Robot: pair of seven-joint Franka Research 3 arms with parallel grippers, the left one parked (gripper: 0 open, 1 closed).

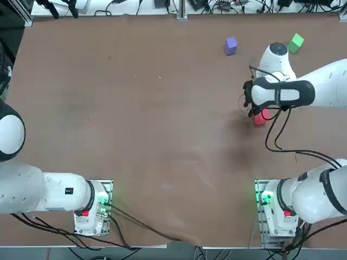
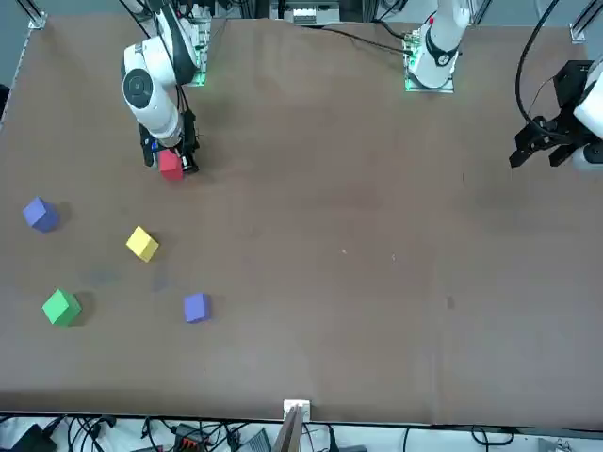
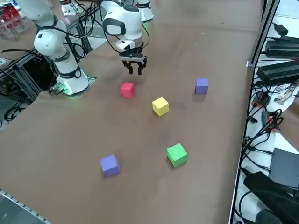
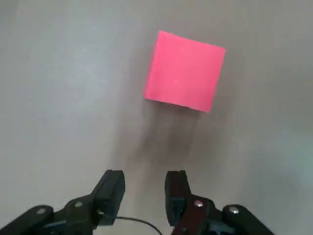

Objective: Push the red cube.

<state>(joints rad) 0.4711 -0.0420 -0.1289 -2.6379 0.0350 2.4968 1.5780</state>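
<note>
So the red cube (image 4: 185,72) is sitting on the bench (image 3: 140,154), a little way off from the right claw (image 4: 145,196), which hangs above with its fingers partway open and nothing between them. Yellow cube (image 3: 160,106) is near the red one.

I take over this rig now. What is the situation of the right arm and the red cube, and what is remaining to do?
Right end effector: above the table, fingers apart, nothing between them.
Red cube: on the table, in front of the fingers and not touched by them.
Other cubes, also on the table: yellow, green, two purple.
Done: the arm is near the red cube; no contact is visible.
Left: probably lower the end effector, make contact and push the cube.
</note>
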